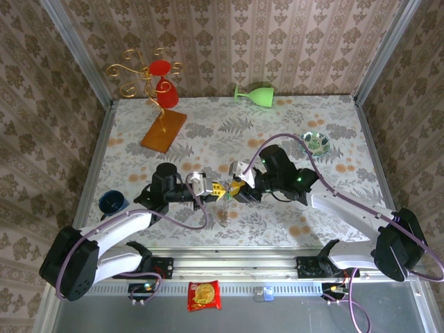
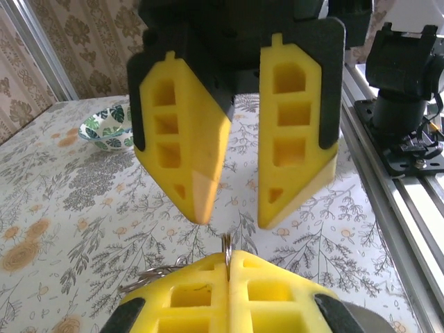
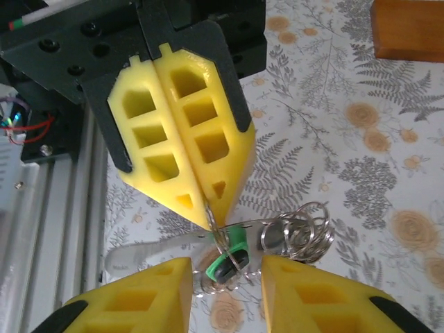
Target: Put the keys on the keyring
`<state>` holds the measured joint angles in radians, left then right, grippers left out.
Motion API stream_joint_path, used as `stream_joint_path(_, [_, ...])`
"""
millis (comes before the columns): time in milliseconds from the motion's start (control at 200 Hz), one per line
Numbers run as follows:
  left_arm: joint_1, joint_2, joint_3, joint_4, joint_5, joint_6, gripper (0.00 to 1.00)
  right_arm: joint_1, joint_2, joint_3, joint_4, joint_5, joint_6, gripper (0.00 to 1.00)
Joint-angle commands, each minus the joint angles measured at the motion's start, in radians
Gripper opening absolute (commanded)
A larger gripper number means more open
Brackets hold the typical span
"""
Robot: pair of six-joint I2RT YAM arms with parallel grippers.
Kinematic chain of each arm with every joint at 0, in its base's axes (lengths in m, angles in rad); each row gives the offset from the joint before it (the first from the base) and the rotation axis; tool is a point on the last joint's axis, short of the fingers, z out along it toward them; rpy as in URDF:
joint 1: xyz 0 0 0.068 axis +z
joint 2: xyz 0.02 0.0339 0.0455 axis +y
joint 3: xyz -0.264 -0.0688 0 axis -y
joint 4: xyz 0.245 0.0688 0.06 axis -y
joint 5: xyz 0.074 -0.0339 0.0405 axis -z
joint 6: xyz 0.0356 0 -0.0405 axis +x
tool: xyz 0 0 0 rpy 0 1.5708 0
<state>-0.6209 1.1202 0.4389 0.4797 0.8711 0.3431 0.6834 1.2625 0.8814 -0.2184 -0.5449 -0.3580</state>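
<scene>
My left gripper (image 1: 212,186) (image 2: 228,258) is shut, pinching the edge of a thin wire keyring (image 2: 227,244) (image 3: 220,239) between its fingertips. In the right wrist view the keyring runs down past a green key head (image 3: 234,251). A silver key blade (image 3: 142,255) (image 1: 225,211) points toward the near rail, and a bunch of small metal rings (image 3: 302,232) sits to the right. My right gripper (image 1: 236,189) (image 3: 225,270) (image 2: 236,211) faces the left one tip to tip. It is open, its fingers on either side of the green key without touching it.
A patterned small dish (image 1: 318,143) (image 2: 107,128) sits at the right. A green goblet (image 1: 255,94) lies at the back. A gold stand with a red cup (image 1: 161,83) rises from a wooden base (image 1: 164,130) (image 3: 409,28) at back left. A blue cup (image 1: 112,202) stands at left.
</scene>
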Motion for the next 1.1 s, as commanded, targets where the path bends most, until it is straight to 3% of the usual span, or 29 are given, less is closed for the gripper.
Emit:
stream_joint_path(0, [0.004,0.003,-0.015,0.144,0.017,-0.071,0.00,0.001,-0.041,-0.055,0.132,-0.039,0.117,0.32])
stream_joint_path(305, [0.004,-0.001,-0.043,0.204,0.018,-0.112,0.00,-0.026,-0.120,-0.232,0.403,0.019,0.184,0.37])
stream_joint_path(630, [0.007,0.018,-0.045,0.250,0.050,-0.143,0.00,-0.036,-0.061,-0.198,0.393,-0.061,0.153,0.33])
stream_joint_path(890, [0.009,0.027,-0.042,0.266,0.061,-0.154,0.00,-0.037,-0.041,-0.168,0.355,-0.106,0.128,0.22])
stream_joint_path(1095, [0.012,0.027,-0.043,0.266,0.069,-0.155,0.00,-0.040,-0.058,-0.167,0.353,-0.109,0.128,0.22])
